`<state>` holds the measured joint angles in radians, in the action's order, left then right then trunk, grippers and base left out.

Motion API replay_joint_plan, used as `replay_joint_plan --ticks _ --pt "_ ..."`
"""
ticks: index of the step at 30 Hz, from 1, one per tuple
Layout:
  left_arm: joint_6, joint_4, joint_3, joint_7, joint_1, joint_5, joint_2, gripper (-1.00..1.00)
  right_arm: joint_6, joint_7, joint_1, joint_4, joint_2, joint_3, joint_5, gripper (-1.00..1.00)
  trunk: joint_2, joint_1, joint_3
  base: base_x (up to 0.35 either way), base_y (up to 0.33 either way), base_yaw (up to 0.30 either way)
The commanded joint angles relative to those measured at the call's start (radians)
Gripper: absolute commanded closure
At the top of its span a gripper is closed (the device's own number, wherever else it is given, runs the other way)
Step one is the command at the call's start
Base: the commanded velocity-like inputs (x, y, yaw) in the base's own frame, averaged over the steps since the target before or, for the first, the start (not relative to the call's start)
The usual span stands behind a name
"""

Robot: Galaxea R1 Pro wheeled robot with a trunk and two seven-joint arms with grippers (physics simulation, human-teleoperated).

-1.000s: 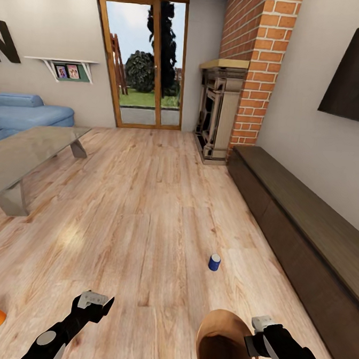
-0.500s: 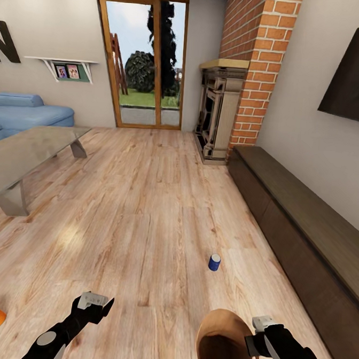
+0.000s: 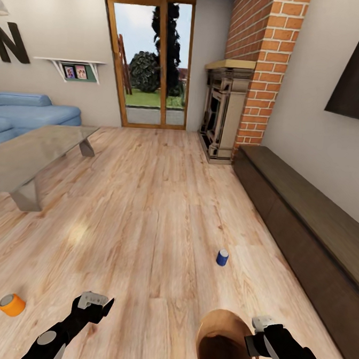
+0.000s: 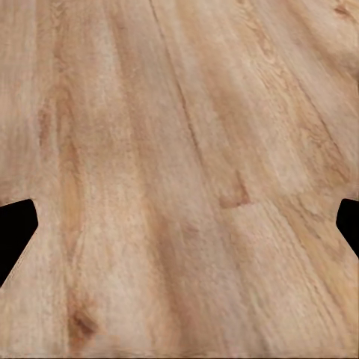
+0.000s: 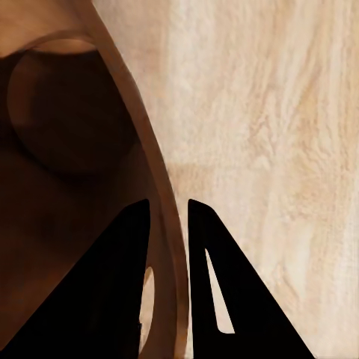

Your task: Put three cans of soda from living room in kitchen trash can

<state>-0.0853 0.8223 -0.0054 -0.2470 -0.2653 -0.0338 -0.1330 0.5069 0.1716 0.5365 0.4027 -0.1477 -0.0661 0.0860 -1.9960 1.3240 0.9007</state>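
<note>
currently the tash can [image 3: 222,343] is clamped at its rim by the right end effector [image 3: 256,335]; the left end effector [image 3: 97,301] is held apart, empty. the blue can [image 3: 222,257] stands on the floor just ahead, the orange can [image 3: 12,304] stands off left; the bucket should be kept level while approaching.

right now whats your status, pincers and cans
Left pincer open, empty, above bare floor. Right pincer shut on bin rim. Blue can upright ahead, orange can standing far left. Nothing blocking either.
</note>
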Motion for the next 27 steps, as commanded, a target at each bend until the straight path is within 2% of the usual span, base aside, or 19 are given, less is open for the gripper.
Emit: replay_joint_plan --ticks 1,6,10,15,23,27 --pt "0.000 0.000 0.000 0.000 0.000 0.000 0.000 -1.00 0.001 0.001 0.000 0.001 0.000 0.001 -0.011 1.00 0.000 0.000 0.000 -0.202 0.231 0.189" --pt "0.001 0.003 -0.001 0.000 0.000 0.000 0.000 -1.00 0.001 -0.003 0.000 0.001 0.001 -0.001 -0.011 1.00 0.000 0.000 0.000 -0.138 0.248 0.225" --pt "0.004 0.004 0.000 0.000 0.000 0.000 0.000 -1.00 0.002 -0.003 0.000 0.007 0.002 -0.002 -0.010 1.00 0.000 0.000 0.000 0.123 0.235 0.244" --pt "0.006 0.004 0.002 0.000 -0.001 0.000 0.000 -1.00 0.004 -0.003 0.000 0.013 0.004 -0.003 -0.009 1.00 0.000 0.000 0.000 0.282 0.083 0.247" --pt "0.007 0.004 0.003 0.000 -0.002 0.000 0.000 -1.00 0.005 -0.004 0.000 0.014 0.023 -0.003 -0.007 1.00 0.000 0.000 0.000 0.321 0.012 0.247" --pt "0.007 0.005 0.006 -0.002 -0.002 -0.002 -0.002 -1.00 0.013 -0.006 0.002 0.016 0.044 -0.003 -0.006 1.00 0.000 0.000 0.000 0.327 0.001 0.247"
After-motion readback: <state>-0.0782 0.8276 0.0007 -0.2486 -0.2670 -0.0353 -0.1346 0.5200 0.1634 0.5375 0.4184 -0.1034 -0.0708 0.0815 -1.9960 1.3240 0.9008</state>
